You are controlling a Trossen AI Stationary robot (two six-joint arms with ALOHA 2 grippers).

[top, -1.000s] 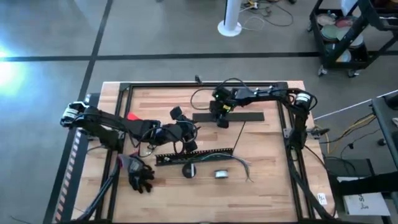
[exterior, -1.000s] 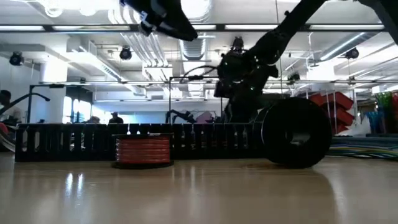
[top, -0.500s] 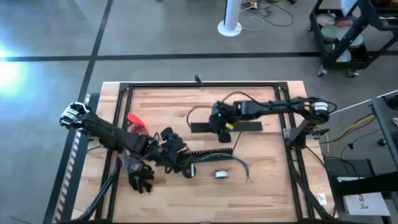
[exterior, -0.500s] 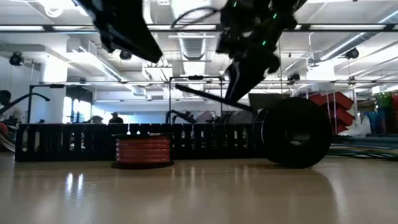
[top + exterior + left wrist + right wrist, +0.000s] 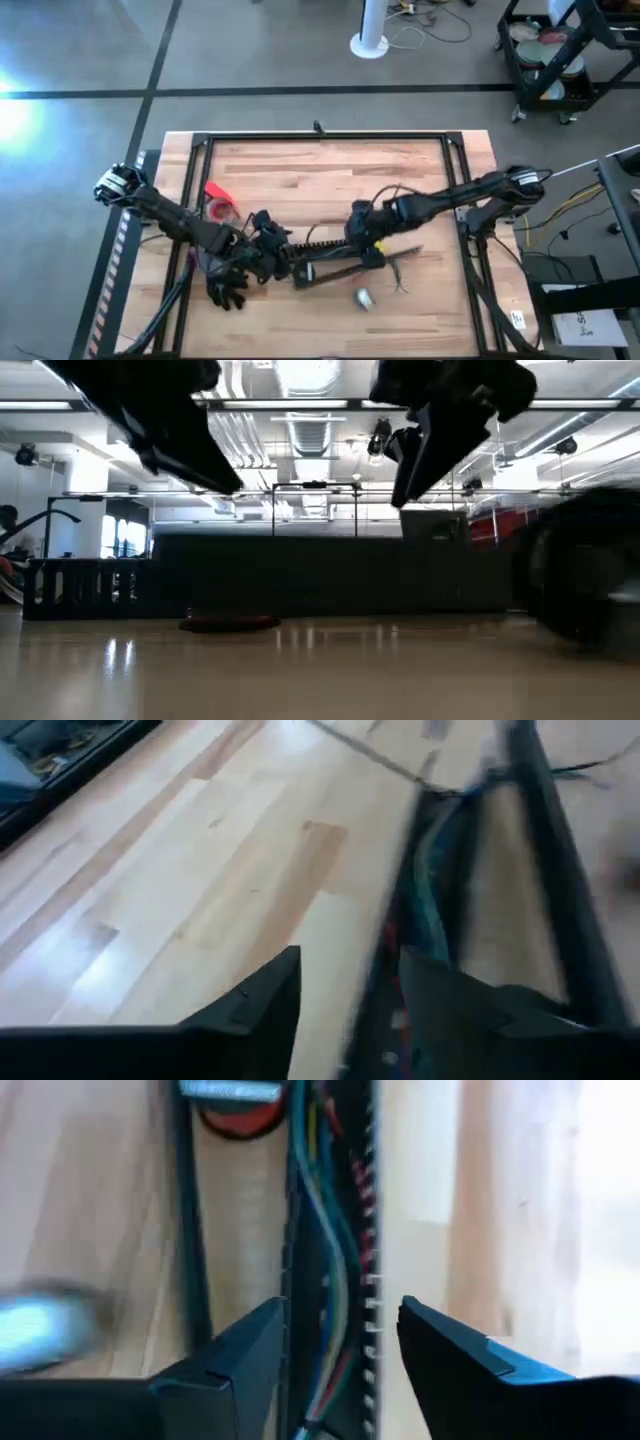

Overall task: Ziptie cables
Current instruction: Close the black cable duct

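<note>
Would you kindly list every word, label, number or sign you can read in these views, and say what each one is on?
No text can be read in any view.
White tags at the table's near right corner in the high view: too small to read.
Duct with coloured wires in the right wrist view: no print shows.
Left hand and right hand: no markings show.

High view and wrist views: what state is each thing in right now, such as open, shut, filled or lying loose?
left claw: open, at one end of the duct.
right claw: open, poised above the duct.
toothed duct: lying flat on the table, open side up.
coloured wires: laid lengthwise inside the duct.
black glove: lying loose near the left arm.
</note>
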